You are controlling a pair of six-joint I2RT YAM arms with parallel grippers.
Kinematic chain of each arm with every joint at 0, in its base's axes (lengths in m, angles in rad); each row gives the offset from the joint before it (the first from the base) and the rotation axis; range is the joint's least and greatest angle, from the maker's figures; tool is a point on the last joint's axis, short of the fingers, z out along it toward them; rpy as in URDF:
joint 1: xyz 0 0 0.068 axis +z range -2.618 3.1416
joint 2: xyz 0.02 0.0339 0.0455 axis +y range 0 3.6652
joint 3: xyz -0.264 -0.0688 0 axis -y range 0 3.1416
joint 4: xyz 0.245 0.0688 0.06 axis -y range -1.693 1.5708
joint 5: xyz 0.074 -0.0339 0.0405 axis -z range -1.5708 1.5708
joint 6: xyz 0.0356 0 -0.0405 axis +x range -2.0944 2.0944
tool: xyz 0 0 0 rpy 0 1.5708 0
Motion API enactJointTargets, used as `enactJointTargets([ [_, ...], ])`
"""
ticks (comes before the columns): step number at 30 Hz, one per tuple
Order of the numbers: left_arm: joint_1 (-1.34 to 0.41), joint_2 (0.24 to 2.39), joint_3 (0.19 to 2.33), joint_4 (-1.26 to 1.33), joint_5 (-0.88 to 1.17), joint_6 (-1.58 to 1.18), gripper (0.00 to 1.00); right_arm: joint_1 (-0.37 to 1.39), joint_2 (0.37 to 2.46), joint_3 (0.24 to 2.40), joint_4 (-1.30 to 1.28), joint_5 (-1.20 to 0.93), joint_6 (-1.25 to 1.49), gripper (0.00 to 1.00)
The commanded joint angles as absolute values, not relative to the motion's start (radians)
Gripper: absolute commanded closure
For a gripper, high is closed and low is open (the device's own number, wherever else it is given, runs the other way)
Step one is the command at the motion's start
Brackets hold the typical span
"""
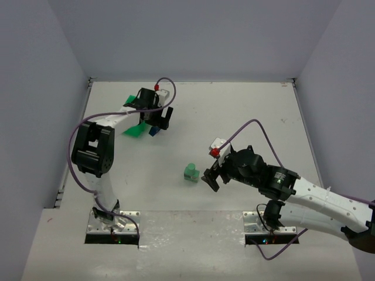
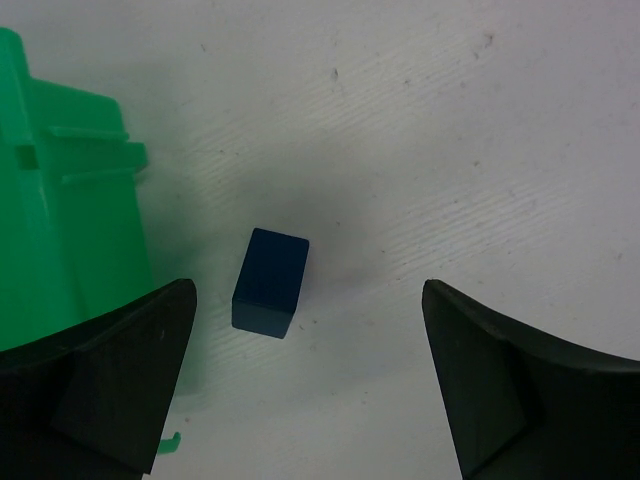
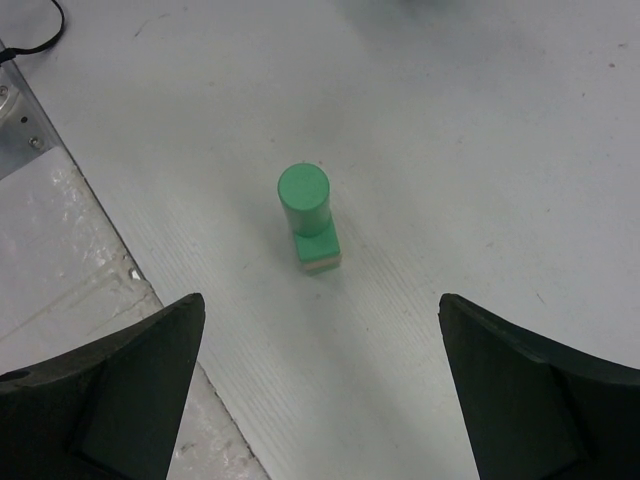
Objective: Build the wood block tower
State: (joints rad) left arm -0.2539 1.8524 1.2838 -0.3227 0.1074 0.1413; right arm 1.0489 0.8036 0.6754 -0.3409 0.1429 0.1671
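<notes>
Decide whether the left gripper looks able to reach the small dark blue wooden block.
Probably yes: the left gripper hangs open above the dark blue wooden block, nothing between, though a bright green plastic bin crowds one finger.

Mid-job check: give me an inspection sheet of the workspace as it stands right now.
Surface: white table, faintly scuffed.
Job's things: green stack, cylinder on block, upright mid-table; dark blue block lying apart, unstacked.
Clutter: bright green plastic bin beside dark blue block, not touching.
Tools: left tool open over dark blue block; right tool open, facing green stack, empty.
Cables: purple cables loop off both arms, clear of blocks.
Surroundings: grey walls; nothing else seen.
</notes>
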Motion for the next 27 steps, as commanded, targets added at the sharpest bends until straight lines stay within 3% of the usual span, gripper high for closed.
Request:
enactJointTargets([
  [1, -0.255, 1.924, 1.339, -0.389, 0.033, 0.234, 0.11, 1.043, 0.781, 0.666, -0.298, 0.192, 0.186, 0.01],
  [8, -0.255, 1.993, 1.377, -0.409, 0.018, 0.229, 0.24, 1.043, 0.805, 0.669, -0.297, 0.217, 0.187, 0.01],
  [12, -0.255, 2.015, 1.383, -0.411, 0.047, 0.223, 0.36, 1.042, 0.813, 0.672, -0.297, 0.223, 0.185, 0.01],
  [23, -0.255, 1.981, 1.361, -0.396, 0.010, 0.215, 0.46, 1.042, 0.824, 0.675, -0.297, 0.226, 0.182, 0.01],
  [27, -0.255, 1.962, 1.351, -0.393, 0.005, 0.219, 0.59, 1.042, 0.828, 0.680, -0.297, 0.222, 0.182, 0.01],
])
